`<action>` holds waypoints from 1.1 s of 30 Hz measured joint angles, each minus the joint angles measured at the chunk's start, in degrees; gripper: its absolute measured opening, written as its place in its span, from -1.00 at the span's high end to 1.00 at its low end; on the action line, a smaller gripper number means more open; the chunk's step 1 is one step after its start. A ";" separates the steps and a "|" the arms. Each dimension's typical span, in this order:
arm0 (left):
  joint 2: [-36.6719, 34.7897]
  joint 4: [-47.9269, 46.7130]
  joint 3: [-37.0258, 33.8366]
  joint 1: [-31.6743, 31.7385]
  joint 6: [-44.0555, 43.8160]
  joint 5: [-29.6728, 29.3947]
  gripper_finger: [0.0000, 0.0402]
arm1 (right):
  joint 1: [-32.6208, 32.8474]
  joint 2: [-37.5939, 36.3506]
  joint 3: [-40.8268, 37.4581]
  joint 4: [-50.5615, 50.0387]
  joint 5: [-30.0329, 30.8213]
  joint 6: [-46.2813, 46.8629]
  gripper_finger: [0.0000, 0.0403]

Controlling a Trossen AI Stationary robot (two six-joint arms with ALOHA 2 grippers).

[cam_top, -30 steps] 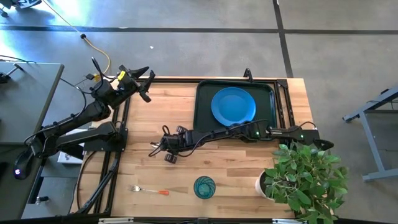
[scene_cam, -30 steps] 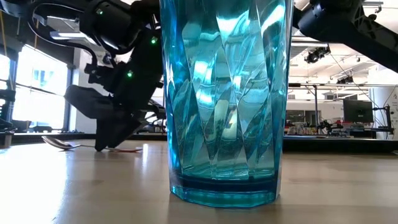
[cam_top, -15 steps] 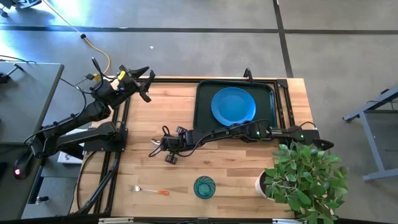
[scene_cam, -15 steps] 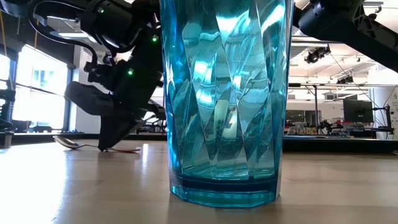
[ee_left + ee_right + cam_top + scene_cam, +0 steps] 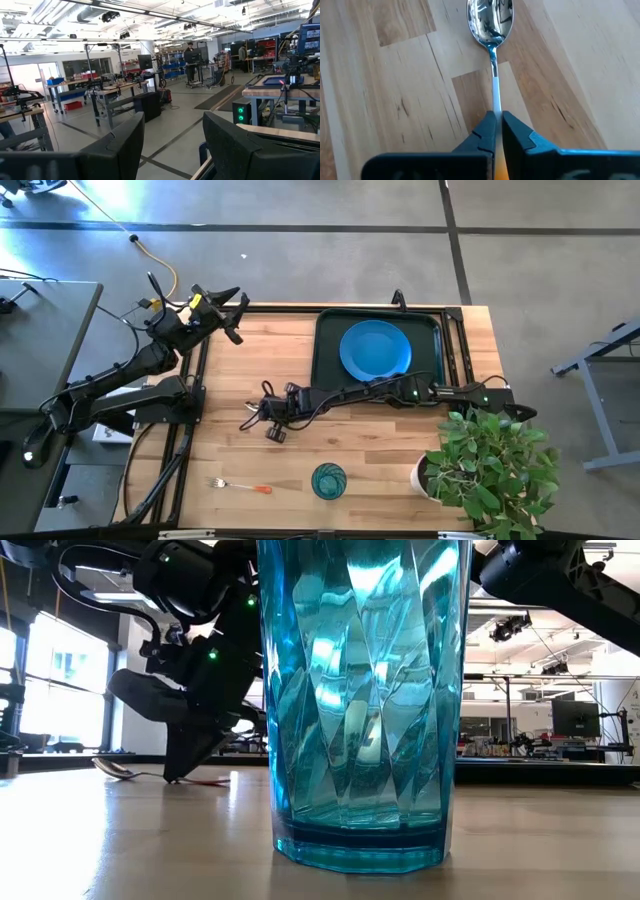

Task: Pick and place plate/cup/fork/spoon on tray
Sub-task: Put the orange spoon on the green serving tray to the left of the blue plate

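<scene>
The spoon (image 5: 490, 22), silver with an orange handle, lies on the wood left of the table's middle, and my right gripper (image 5: 496, 120) (image 5: 262, 416) is shut on it. The bright-blue plate (image 5: 375, 348) lies flat in the dark tray (image 5: 326, 360) at the far right. The teal cup (image 5: 328, 480) stands upright near the front edge. It fills the low view, cup (image 5: 365, 700). The fork (image 5: 240, 485) lies flat to its left. My left gripper (image 5: 228, 312) (image 5: 173, 117) hangs open above the far left corner, nothing between its fingers. My right gripper pinches the spoon between its two fingers where the thin metal stem (image 5: 495, 102) meets the orange handle (image 5: 498, 167). The fingers slant down from the table's right side, in line with the spoon. The bowl (image 5: 115, 768) points toward the left edge, low at the table's surface.
A leafy plant in a white pot (image 5: 490, 465) stands at the near right corner, close to my right arm's base. Bare wood lies between the spoon and the tray and along the table's left half.
My right gripper has shut on the spoon while staying in place. In the low view the spoon's bowl has shifted a little toward the gripper.
</scene>
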 joint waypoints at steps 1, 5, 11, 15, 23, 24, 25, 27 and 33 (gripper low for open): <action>0.00 0.00 0.00 0.02 0.32 0.01 0.04 | 0.03 -0.02 0.00 -0.19 0.60 0.00 0.98; 0.00 -0.40 0.02 0.00 1.59 -0.17 0.04 | 0.00 -0.87 -0.05 -2.87 1.44 0.00 0.98; 0.00 -0.44 0.02 0.02 1.50 -0.95 0.04 | -1.45 -1.40 -0.22 -7.83 3.61 2.09 0.99; -0.02 -0.44 0.02 0.02 1.48 -0.97 0.04 | -1.90 -1.68 -1.44 -7.17 2.57 0.74 0.99; -0.02 -0.33 0.02 0.02 1.46 -1.08 0.04 | -1.40 -1.39 -1.39 -2.19 2.32 -0.02 0.99; -0.02 -0.33 0.02 0.01 1.46 -1.10 0.04 | -1.40 -1.35 -1.15 -2.20 2.01 0.00 0.99; -0.02 -0.33 0.02 0.00 1.45 -1.10 0.04 | -1.40 -1.33 -1.00 -2.18 1.69 0.00 0.99; -0.02 -0.33 0.02 0.00 1.33 -1.10 0.04 | -1.40 -1.31 -0.96 -2.08 1.86 -0.07 0.99; -0.02 -0.75 0.02 0.00 1.33 -0.89 0.04 | -1.36 -1.31 -0.82 -4.62 4.22 -0.04 0.99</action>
